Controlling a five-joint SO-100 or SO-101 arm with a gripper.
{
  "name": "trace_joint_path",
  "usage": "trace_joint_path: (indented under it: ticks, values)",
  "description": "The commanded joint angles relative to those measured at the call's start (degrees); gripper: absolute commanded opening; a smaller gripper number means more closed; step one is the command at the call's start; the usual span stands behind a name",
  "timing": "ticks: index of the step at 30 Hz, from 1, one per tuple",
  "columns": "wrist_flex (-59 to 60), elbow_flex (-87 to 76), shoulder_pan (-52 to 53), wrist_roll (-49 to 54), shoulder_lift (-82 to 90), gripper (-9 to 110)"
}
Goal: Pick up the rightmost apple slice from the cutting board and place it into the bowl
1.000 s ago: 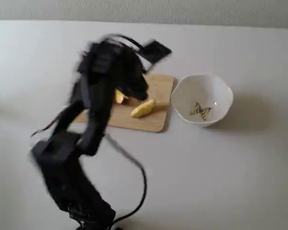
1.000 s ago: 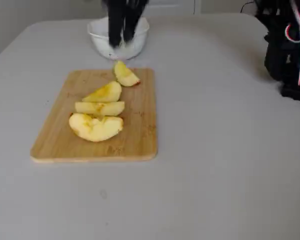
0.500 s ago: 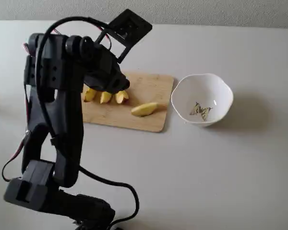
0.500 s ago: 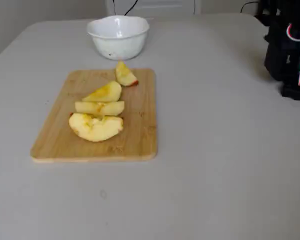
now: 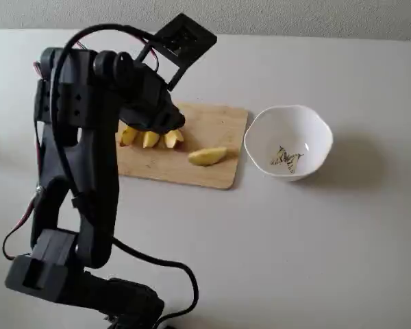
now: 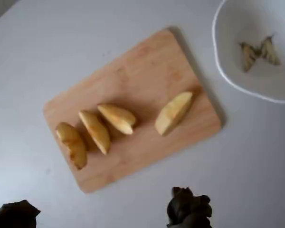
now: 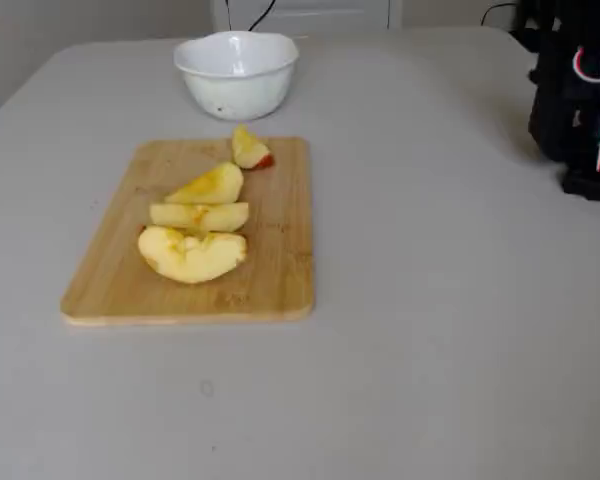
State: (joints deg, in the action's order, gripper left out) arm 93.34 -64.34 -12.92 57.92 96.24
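Up above the table [image 5: 192, 247], the tool [image 6: 104, 213] hangs empty, fingertips spread apart. Beside the bowl [image 5: 315, 127] sits the cutting board [image 6: 147, 61]; the rightmost apple slice [image 6: 173, 112] lies near its bowl-side end, apart from the other three slices [image 6: 97, 129]. Light, firm, probably slick: pinch across its narrow middle.

I'm finding no readable text, label, brand or number anywhere. I'm only seeing a dark-and-yellow butterfly-like mark inside the bowl [image 5: 288, 141], which is sitting toward the desk's right edge in a fixed view.
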Motion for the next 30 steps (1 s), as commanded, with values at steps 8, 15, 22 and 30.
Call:
trace_joint_path:
  ticks: [8,15,22,30]
  values:
    - [-2.02,-4.48,-1.93,-1.23,10.63,38]
    - [-4.66,-7.12,2.55,-7.03,7.65,38]
    - [-10.37,-8.17,5.98,-8.88,4.48,38]
    - [-10.90,-8.53,5.71,-12.30,-6.33,37]
